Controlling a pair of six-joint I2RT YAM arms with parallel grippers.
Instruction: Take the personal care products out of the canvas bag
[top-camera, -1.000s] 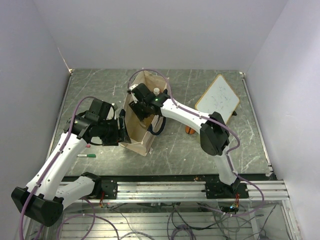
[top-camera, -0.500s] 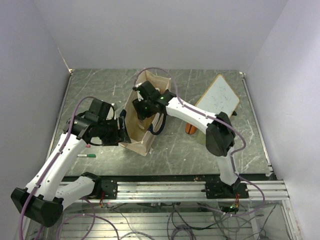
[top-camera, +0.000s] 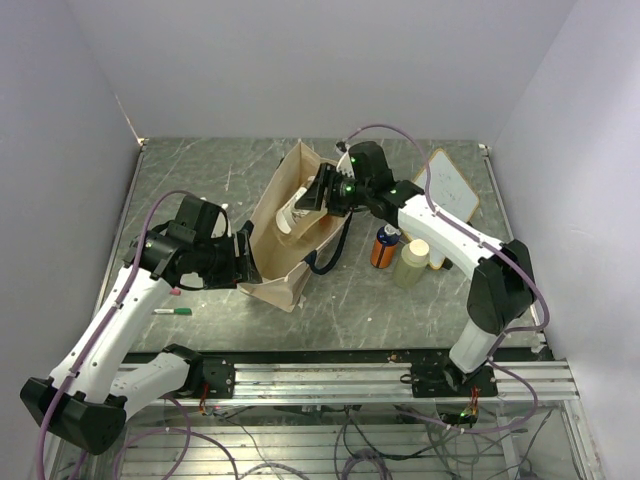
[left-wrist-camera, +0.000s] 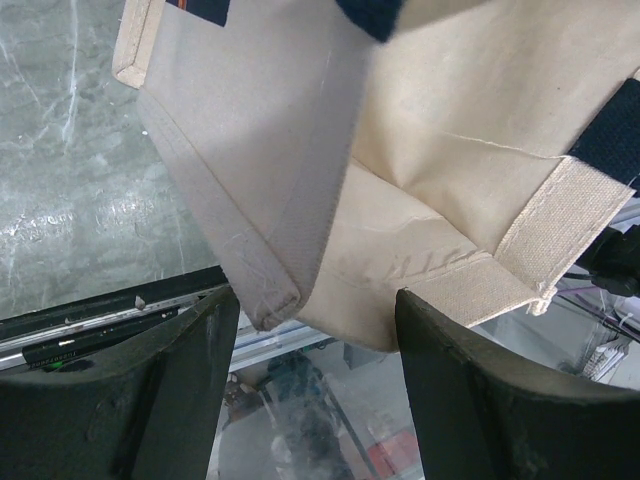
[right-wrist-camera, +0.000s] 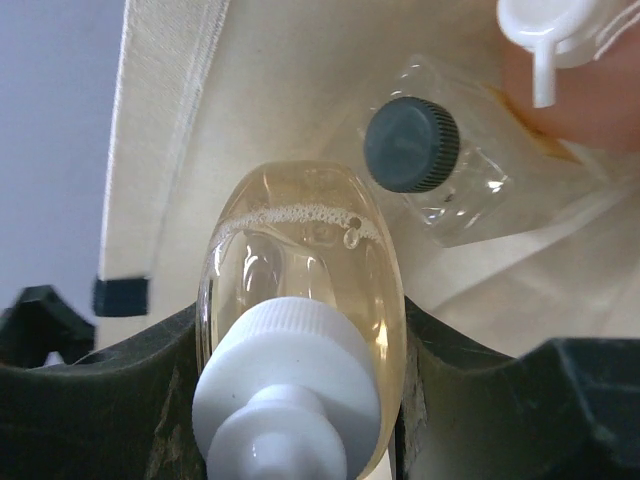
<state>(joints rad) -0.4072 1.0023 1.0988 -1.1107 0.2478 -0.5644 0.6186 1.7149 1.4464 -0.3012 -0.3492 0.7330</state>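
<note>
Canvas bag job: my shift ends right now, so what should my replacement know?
Left hand is open at the canvas bag's near end.
Right hand holds the clear yellowish bottle at the bag's mouth.
Done: orange bottle and pale bottle stand on the table near the whiteboard.
Left: set the yellowish one down, then fetch the dark-capped clear bottle and pink bottle from inside the bag.

Grey-green marbled table (top-camera: 200, 180). Canvas bag (top-camera: 270, 215) just off centre toward 9 o'clock, base on the surface, leaning. Orange bottle (top-camera: 383, 248) and pale bottle (top-camera: 411, 264) upright, just beside each other, 3 o'clock. Whiteboard (top-camera: 450, 180) at 2 o'clock. Green marker (top-camera: 172, 311) lying flat, 8 o'clock.
</note>
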